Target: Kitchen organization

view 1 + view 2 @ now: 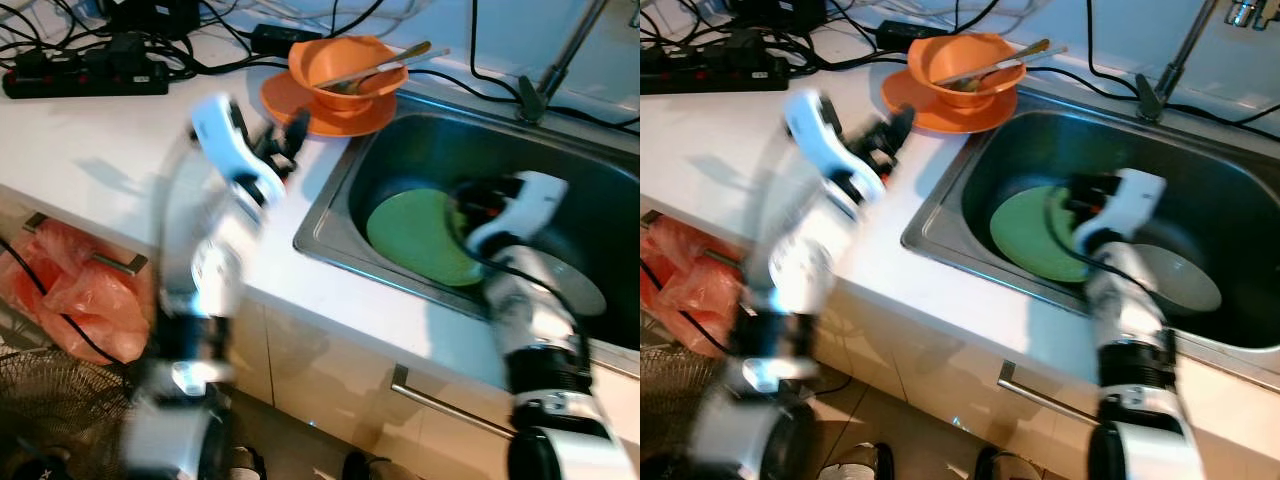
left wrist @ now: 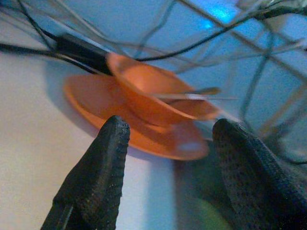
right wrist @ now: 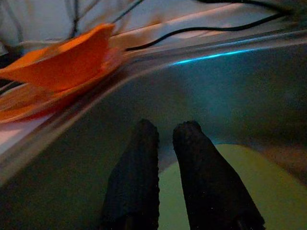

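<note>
Sink (image 1: 560, 150), green plate (image 1: 415, 235), right gripper (image 1: 465, 205)

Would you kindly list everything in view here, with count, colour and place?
Bowl: one, orange, on the orange plate at the sink's corner.
Orange plate: one, on the counter under the bowl.
Utensils: silvery, lying across the bowl; count unclear.
Green plate: one, in the sink.
Pale dish: one, whitish, in the sink beside the green plate.
Sink: one, steel, set in the counter.
Faucet: one, dark metal, behind the sink.
Power strip: one, black, with cables, at the counter's back.
Counter: white.
Plastic bag: one, red, below the counter.
Left gripper: open, near the orange plate.
Right gripper: shut, over the green plate.
</note>
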Motion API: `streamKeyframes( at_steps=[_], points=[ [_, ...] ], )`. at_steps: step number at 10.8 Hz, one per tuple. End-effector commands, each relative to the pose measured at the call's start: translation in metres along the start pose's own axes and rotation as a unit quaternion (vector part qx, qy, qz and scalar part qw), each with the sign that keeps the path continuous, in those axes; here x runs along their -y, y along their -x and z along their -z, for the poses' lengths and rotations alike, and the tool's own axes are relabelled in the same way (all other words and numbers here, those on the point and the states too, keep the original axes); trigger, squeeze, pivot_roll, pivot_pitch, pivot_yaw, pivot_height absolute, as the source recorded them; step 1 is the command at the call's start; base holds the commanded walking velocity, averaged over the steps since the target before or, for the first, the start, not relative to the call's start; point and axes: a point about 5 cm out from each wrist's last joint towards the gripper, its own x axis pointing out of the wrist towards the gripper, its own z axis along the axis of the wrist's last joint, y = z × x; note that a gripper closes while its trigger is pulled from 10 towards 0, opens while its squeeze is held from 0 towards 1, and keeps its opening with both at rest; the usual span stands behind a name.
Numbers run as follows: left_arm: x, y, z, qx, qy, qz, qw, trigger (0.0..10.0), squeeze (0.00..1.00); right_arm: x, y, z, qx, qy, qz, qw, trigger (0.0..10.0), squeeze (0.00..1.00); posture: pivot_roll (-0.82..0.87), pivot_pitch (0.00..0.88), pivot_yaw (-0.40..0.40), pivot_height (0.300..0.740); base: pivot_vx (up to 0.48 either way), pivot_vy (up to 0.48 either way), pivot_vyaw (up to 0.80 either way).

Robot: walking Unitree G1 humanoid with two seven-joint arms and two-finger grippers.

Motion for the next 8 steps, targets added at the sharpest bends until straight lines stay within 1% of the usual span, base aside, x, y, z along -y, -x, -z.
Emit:
streamKeyframes(
  at_steps=[1,2,3,4,5,6,7,8],
  points=[
    [-0.005,-0.006,0.009,-0.029,-0.003,-0.027,0.999,10.0,0.00,-0.005,0.002,0.010,-0.010,-0.011,-0.006,1.000,10.0,0.00,0.06,0.100,-0.023,0.740,0.000,0.000,0.00],
    [-0.015,-0.008,0.012,-0.043,-0.027,-0.052,0.997,10.0,0.00,-0.009,0.002,0.012,-0.012,-0.016,-0.011,1.000,10.0,0.00,0.06,0.102,-0.020,0.740,0.000,0.000,0.00],
    [-0.022,-0.011,0.015,-0.065,-0.082,-0.061,0.993,10.0,0.00,-0.017,0.002,0.015,-0.015,-0.021,-0.023,0.999,10.0,0.00,0.05,0.108,-0.013,0.740,0.000,0.000,0.00],
    [-0.029,-0.016,0.017,-0.097,-0.194,-0.062,0.974,10.0,0.00,-0.024,0.003,0.019,-0.018,-0.026,-0.032,0.999,10.0,0.00,0.05,0.112,-0.009,0.740,0.000,0.000,0.00],
    [-0.030,-0.018,0.016,-0.101,-0.237,-0.061,0.964,10.0,0.00,-0.027,0.003,0.021,-0.019,-0.028,-0.035,0.999,10.0,0.00,0.05,0.113,-0.007,0.740,0.000,0.000,0.00],
    [-0.028,-0.021,0.012,-0.088,-0.235,-0.056,0.967,10.0,0.00,-0.032,0.003,0.022,-0.019,-0.034,-0.041,0.998,10.0,0.00,0.05,0.114,-0.003,0.740,0.000,0.000,0.00],
    [-0.024,-0.023,0.013,-0.065,-0.236,-0.037,0.969,10.0,0.00,-0.037,0.003,0.023,-0.018,-0.036,-0.047,0.998,10.0,0.00,0.05,0.114,0.000,0.740,0.000,0.000,0.00],
    [-0.021,-0.023,0.015,-0.038,-0.219,-0.028,0.975,10.0,0.00,-0.039,0.001,0.021,-0.014,-0.037,-0.048,0.998,10.0,0.00,0.05,0.114,0.000,0.740,0.000,0.000,0.00]
  ],
)
